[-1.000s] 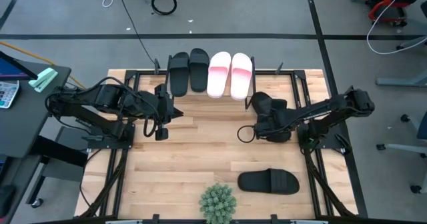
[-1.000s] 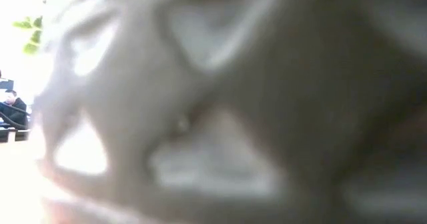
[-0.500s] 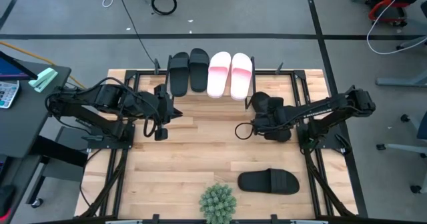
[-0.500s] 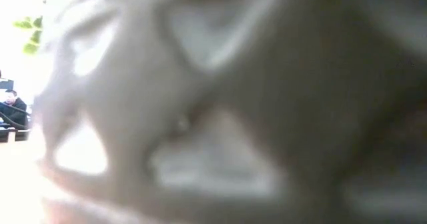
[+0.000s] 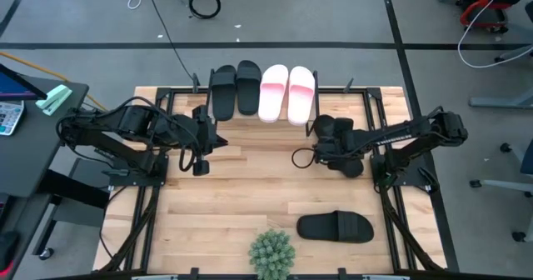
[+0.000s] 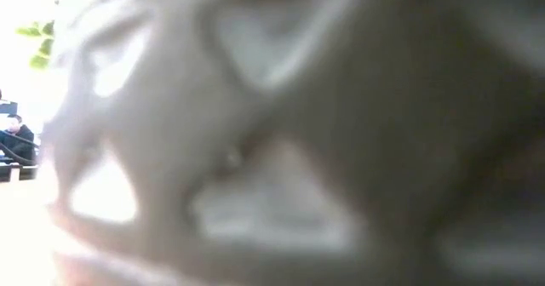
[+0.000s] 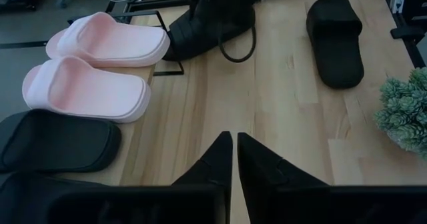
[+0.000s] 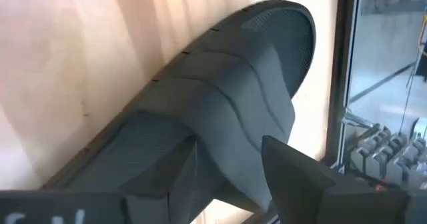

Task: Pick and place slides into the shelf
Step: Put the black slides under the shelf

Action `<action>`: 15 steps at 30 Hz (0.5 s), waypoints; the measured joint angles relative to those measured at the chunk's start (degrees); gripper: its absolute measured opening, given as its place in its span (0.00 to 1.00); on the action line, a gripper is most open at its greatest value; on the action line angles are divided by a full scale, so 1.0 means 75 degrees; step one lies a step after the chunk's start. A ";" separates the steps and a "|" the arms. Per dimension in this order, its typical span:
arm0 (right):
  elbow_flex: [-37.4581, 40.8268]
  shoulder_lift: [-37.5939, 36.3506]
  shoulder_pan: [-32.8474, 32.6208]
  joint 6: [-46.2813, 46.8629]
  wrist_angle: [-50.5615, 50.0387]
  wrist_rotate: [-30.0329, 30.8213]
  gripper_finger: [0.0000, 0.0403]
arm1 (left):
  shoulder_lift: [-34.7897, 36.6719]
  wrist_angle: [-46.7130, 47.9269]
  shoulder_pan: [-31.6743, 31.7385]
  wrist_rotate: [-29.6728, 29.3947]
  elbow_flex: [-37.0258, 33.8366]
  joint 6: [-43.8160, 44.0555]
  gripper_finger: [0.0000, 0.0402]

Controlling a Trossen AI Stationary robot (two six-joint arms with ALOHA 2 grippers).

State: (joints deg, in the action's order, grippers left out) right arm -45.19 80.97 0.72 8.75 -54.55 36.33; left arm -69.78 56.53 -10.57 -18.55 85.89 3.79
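Two black slides [image 5: 235, 88] and two pink slides [image 5: 287, 92] lie side by side at the table's far edge. They cover the shelf, of which only a black wire leg [image 7: 162, 63] shows. Another black slide [image 5: 335, 227] lies flat on the table near its near edge. My right gripper [image 5: 326, 148] is right of the table's middle, part open over a further black slide [image 5: 327, 130]. My left gripper [image 5: 201, 159] hovers shut over the table's left half, touching nothing. Something blurred close to the lens blocks the low view. My right gripper is not holding the black slide between its two fingers [image 8: 297, 181]. Its upper side [image 8: 233, 84] faces the wrist camera, and the slide runs lengthwise away from the fingers. It lies on the table.
A small green spiky plant [image 5: 271, 253] stands at the table's near edge, left of the lone slide. Black frame rails [image 5: 379, 122] run along the table's sides. Bare wood [image 5: 250, 180] lies between the two arms. A dark loop [image 5: 301, 157] hangs beside my right gripper.
My right gripper, carrying nothing, has moved a little toward the table's left and far edge, nearer the shelf. The slide has stayed on the table.
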 joint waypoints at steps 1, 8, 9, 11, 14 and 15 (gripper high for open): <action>0.0000 0.0000 0.0076 0.0000 -0.0002 -0.0002 0.43 | 0.0000 -0.0003 0.0000 -0.0003 0.0000 0.0000 0.08; 0.0000 0.0000 0.0458 -0.0182 0.0251 -0.0017 0.42 | 0.0000 -0.0003 -0.0002 -0.0003 0.0000 0.0006 0.08; 0.0003 0.0000 0.0497 -0.0271 0.0403 -0.0033 0.42 | 0.0000 -0.0003 0.0000 -0.0003 0.0000 0.0006 0.07; 0.0116 0.0000 0.0552 -0.0564 0.0988 -0.0052 0.41 | 0.0000 -0.0003 0.0000 0.0000 0.0000 0.0006 0.07; 0.0408 0.0000 0.0652 -0.1109 0.1625 -0.0050 0.41 | 0.0000 -0.0003 0.0000 -0.0002 0.0000 0.0006 0.06; 0.0524 0.0000 0.0694 -0.1170 0.1762 -0.0050 0.41 | 0.0000 -0.0005 0.0000 -0.0001 0.0000 0.0009 0.06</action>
State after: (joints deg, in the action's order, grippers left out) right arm -41.26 80.97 5.93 -0.02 -41.34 35.96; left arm -69.78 56.49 -10.57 -18.55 85.89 3.86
